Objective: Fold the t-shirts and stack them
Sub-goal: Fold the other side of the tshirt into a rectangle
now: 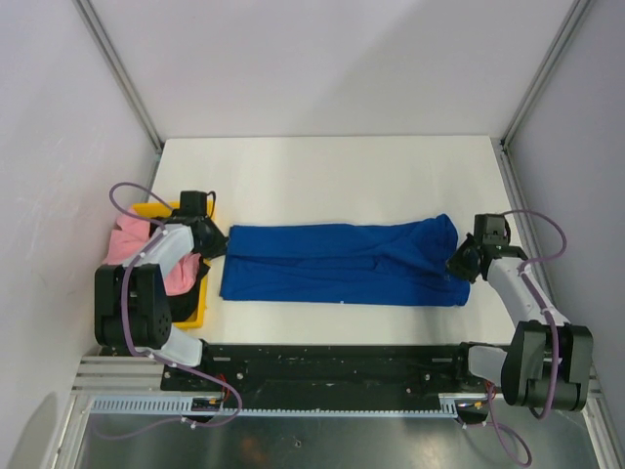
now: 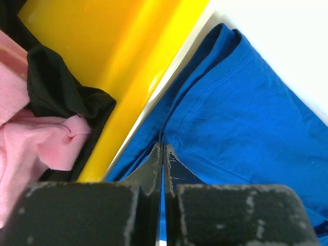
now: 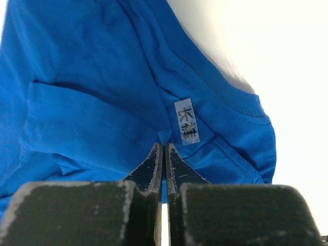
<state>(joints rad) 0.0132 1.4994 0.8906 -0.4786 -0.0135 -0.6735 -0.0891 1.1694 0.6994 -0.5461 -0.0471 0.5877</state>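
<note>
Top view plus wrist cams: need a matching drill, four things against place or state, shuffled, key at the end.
Things
1. blue t-shirt
2. pink t-shirt
3. yellow bin
4. right claw

Place or state
A. heaped inside the bin
B. shut on blue cloth next to the white label
C. at the left edge of the table
D. laid out long across the table

Pairs: 1-D, 2-A, 3-C, 4-B
</note>
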